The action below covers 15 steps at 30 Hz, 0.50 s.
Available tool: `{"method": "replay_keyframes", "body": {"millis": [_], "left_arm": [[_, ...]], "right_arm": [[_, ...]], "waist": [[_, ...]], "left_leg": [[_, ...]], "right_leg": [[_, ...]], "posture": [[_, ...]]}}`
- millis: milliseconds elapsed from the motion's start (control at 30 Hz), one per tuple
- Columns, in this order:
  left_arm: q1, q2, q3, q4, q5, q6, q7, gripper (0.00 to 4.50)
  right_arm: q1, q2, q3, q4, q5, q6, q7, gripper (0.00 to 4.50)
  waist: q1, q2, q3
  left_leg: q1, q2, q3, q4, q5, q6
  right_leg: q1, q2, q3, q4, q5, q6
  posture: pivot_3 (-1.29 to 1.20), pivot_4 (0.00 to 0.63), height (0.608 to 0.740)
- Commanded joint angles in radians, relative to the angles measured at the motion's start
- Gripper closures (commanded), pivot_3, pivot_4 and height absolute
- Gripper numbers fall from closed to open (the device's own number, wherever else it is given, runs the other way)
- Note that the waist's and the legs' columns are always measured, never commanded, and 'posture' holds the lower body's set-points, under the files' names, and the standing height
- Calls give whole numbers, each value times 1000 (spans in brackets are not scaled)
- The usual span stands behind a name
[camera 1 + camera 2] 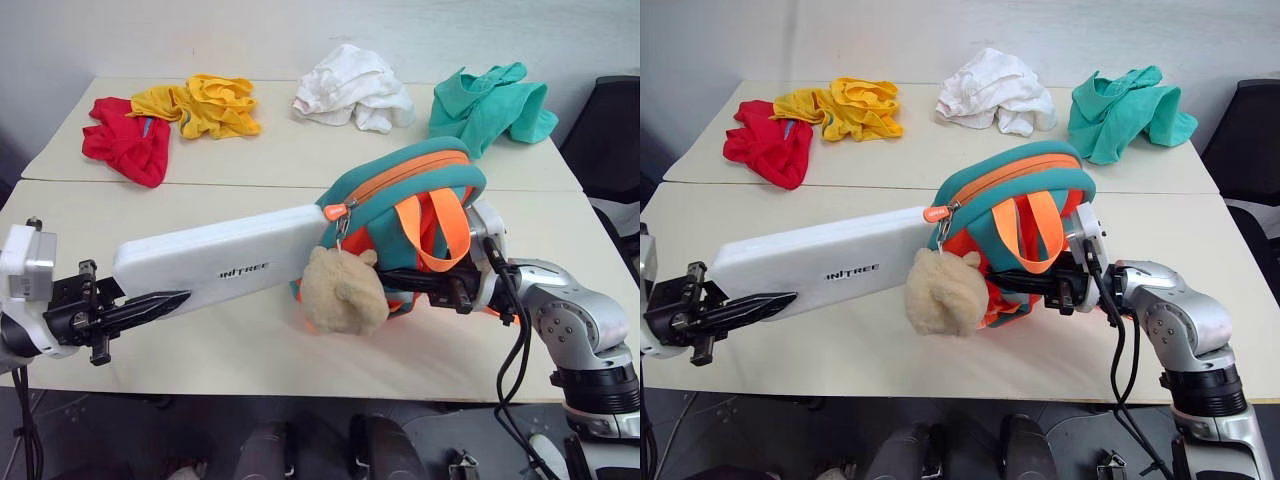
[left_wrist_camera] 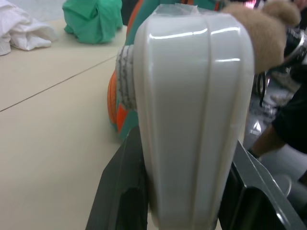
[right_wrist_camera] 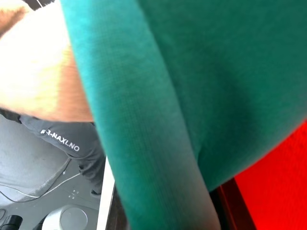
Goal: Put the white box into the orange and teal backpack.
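The white box is a long glossy case with dark lettering, held nearly level above the table. My left gripper is shut on its near end, and black fingers flank the box on both sides. The box's far end sits at the open zipper mouth of the orange and teal backpack, just above the tan teddy bear. From the right, my right gripper is shut on the backpack's lower edge and holds it off the table. Teal backpack fabric lies close against that wrist camera.
Along the far table lie a red cloth, a yellow cloth, a white cloth heap and a teal cloth heap. A black chair stands at the far right. A seam joins the two tables.
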<state>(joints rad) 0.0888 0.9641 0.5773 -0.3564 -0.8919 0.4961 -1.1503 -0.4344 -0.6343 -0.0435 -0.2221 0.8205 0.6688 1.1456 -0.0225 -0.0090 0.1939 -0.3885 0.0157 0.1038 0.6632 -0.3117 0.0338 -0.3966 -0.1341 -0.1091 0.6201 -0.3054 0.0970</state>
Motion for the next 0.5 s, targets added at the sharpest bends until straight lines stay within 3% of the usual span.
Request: {"method": "replay_keyframes", "body": {"millis": [33, 167, 300, 367, 467, 500], "left_arm": [[-89, 23, -118, 14, 99, -58, -23, 3215], [-332, 0, -279, -8, 88, 29, 69, 3215], [-699, 4, -570, 16, 238, 180, 109, 3215], [-853, -57, -686, 76, 280, 267, 126, 3215], [-942, -137, -760, 130, 318, 299, 134, 3215], [-967, -205, -786, 176, 338, 305, 168, 3215]], "right_arm": [[-26, 9, -8, -2, 0, -23, 11, 4475], [-24, 15, -5, -8, -6, -24, 14, 4475], [-32, 8, 17, -51, -12, -20, 32, 4475], [-36, 17, 20, -56, -10, -17, 26, 4475], [-35, 24, 24, -53, -16, -23, 21, 4475], [-29, 29, 28, -52, -22, -29, 17, 4475]], "waist": [[3, 0, 0], [15, 0, 0], [26, 0, 1], [25, 0, 1], [18, 0, 1], [18, 0, 1]], "left_leg": [[0, 0, 0, 0, 0, 0], [-1, 0, -1, 0, 0, 0], [-2, -1, 0, 1, 1, 1], [-3, -2, 0, 2, 2, 2], [-1, -2, 5, 2, 3, 4], [-1, -2, 7, 2, 3, 4]], "right_leg": [[0, 0, 0, 0, 0, 0], [0, 0, 0, 0, 0, 0], [0, 2, -2, 3, 1, 2], [0, 5, -2, 5, 1, 3], [0, 9, -3, 5, 2, 4], [-1, 10, -3, 4, 2, 5]], "posture": [[0, 150, 740], [0, 150, 740], [0, 150, 740], [0, 150, 740], [0, 150, 740], [0, 150, 740]]}}
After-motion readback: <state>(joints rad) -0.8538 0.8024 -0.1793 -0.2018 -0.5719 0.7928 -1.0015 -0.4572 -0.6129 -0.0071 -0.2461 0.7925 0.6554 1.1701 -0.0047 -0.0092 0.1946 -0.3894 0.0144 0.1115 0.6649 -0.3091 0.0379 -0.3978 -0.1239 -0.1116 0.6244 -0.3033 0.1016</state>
